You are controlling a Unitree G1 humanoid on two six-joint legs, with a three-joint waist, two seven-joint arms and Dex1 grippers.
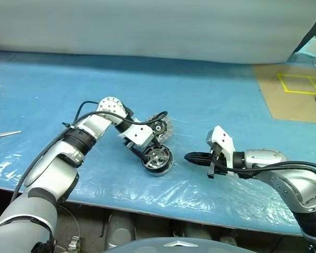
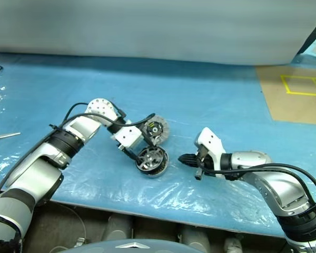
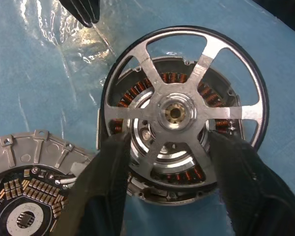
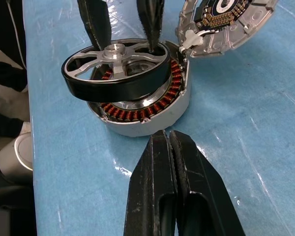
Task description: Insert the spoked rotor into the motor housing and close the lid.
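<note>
- Surface [image 1: 210, 95]: a blue plastic-covered sheet across the middle of the head view; the work sits at lower centre.
- Motor housing [image 4: 152, 118]: a shallow round cup resting on the sheet at lower centre. It holds a ring of copper windings around a silvery hub. It looks like stiff metal, probably fairly heavy, and unlikely to slide easily.
- Lid [image 3: 24, 196]: hinged to the housing's edge and swung open, its inner face showing pale segments around a dark centre. It lies at the lower left of the left wrist view.
- Rotor [image 3: 179, 110]: a six-spoked wheel with a dark rim, sitting over the housing mouth, tilted and not yet seated. It looks rigid with smooth metal, so likely slippery. The spokes or the rim give the surest hold, and it needs lowering level onto the hub.
- Left tool [image 3: 167, 147]: fingers part-spread and reaching between the spokes; whether they pinch the wheel I cannot tell.
- Right tool [image 4: 169, 142]: fingers pressed together and empty, pointing at the housing from just beside it.
</note>
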